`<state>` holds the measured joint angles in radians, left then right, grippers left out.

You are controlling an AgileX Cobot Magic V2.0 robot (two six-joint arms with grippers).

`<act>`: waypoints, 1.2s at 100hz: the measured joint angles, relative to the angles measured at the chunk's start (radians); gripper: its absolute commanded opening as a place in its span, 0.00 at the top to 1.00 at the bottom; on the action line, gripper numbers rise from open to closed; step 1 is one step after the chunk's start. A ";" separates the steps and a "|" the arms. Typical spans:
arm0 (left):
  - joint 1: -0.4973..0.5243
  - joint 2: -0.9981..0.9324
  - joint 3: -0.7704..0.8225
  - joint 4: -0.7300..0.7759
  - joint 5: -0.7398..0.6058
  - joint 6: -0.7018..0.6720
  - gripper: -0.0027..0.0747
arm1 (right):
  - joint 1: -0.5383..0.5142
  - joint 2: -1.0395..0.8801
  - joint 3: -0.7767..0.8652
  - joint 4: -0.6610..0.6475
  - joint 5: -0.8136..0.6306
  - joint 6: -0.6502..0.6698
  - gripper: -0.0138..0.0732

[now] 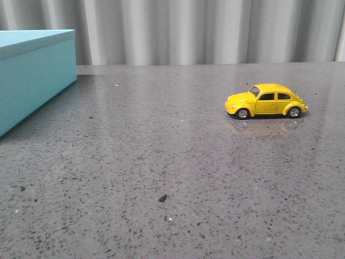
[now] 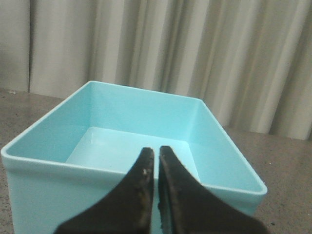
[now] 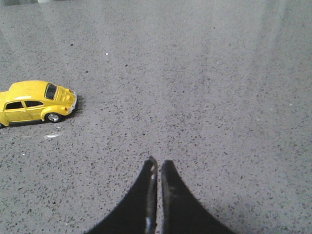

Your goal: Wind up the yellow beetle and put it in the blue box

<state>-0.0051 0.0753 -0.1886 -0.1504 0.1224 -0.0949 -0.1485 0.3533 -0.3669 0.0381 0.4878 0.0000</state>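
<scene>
The yellow beetle (image 1: 266,101) stands on its wheels on the grey table, right of centre, side-on with its nose to the left. It also shows in the right wrist view (image 3: 35,102), off to one side of my right gripper (image 3: 157,162), which is shut and empty over bare table. The blue box (image 1: 33,73) stands at the far left. In the left wrist view the box (image 2: 122,102) is open-topped with nothing inside. My left gripper (image 2: 156,150) is shut and empty, just before the box's near wall. Neither gripper shows in the front view.
The speckled grey table (image 1: 172,178) runs back to a grey pleated curtain (image 1: 205,29). A small dark speck (image 1: 162,198) lies on the table near the front centre.
</scene>
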 measured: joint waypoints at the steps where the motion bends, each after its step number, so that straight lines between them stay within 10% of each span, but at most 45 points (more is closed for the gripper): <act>1: 0.000 0.000 0.000 0.000 -0.004 0.000 0.99 | 0.000 0.002 0.000 -0.001 0.000 0.000 0.89; 53: 0.000 0.000 0.000 0.000 -0.011 0.000 0.99 | 0.051 0.066 -0.080 0.008 0.074 0.000 0.89; 120: 0.000 0.000 0.000 0.000 -0.011 0.000 0.99 | 0.329 0.777 -0.614 0.008 0.265 0.000 0.89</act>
<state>-0.0051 0.0753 -0.1886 -0.1504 0.1118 -0.0949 0.1809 1.1301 -0.9807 0.0461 0.7527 0.0000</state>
